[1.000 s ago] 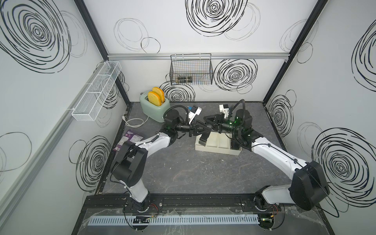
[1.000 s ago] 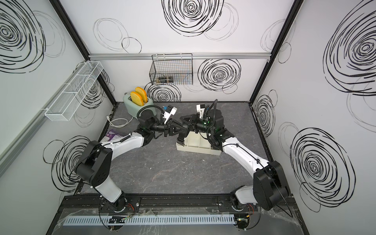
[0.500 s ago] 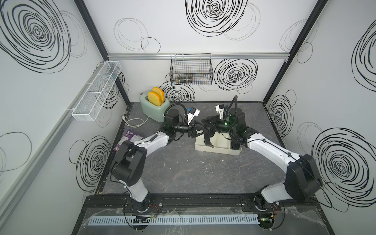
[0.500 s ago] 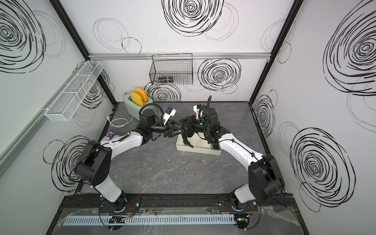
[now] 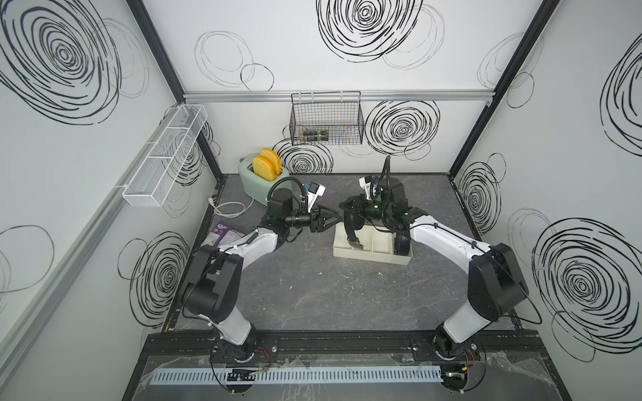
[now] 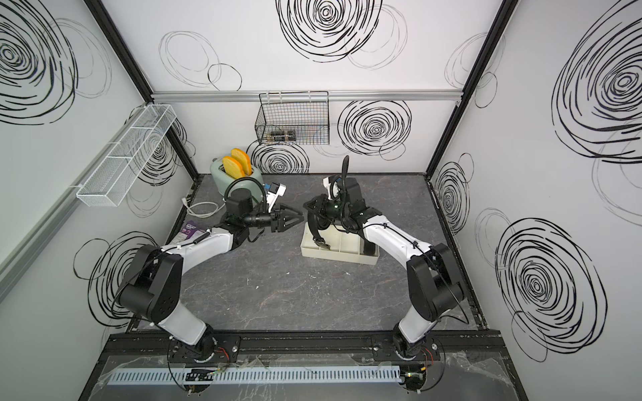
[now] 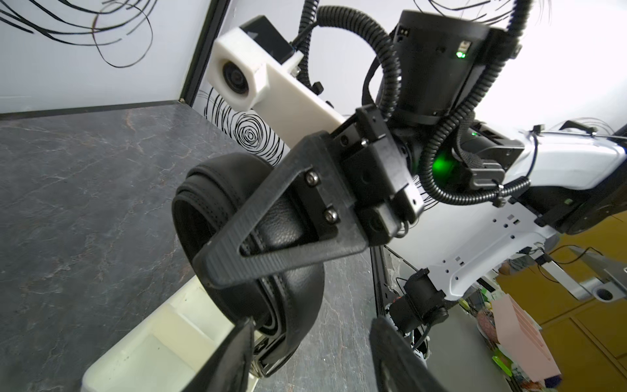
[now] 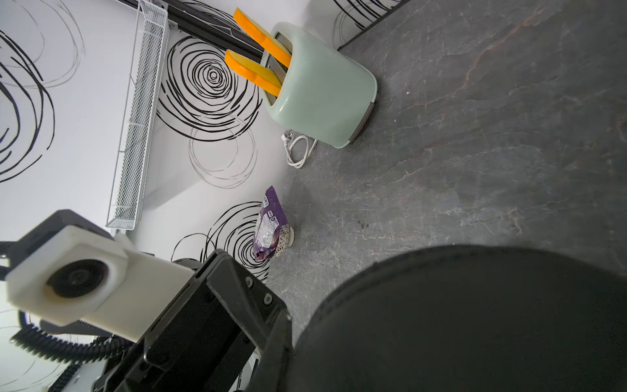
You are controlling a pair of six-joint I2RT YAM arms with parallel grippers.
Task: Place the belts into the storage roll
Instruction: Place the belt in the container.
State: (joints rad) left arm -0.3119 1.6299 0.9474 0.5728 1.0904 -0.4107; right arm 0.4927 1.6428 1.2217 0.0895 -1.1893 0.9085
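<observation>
A grey counter (image 5: 312, 295) sits inside a white booth marked with black scribbled circles. Two robot arms meet above its far middle.

The right fingers (image 7: 251, 210) are clenched on a coiled black belt (image 7: 291, 298). They hold it in the air over the left end of the storage roll (image 5: 368, 258), a cream divided tray. The belt's loose buckle end hangs down into the tray's leftmost compartment.

The left fingers (image 5: 331, 219) are spread apart and grasp nothing, just left of that coil. A second belt (image 5: 401, 243), coiled, stands in the tray's rightmost compartment.

At the far left sit a mint toaster (image 5: 258, 180) and a purple packet (image 5: 222, 234).
</observation>
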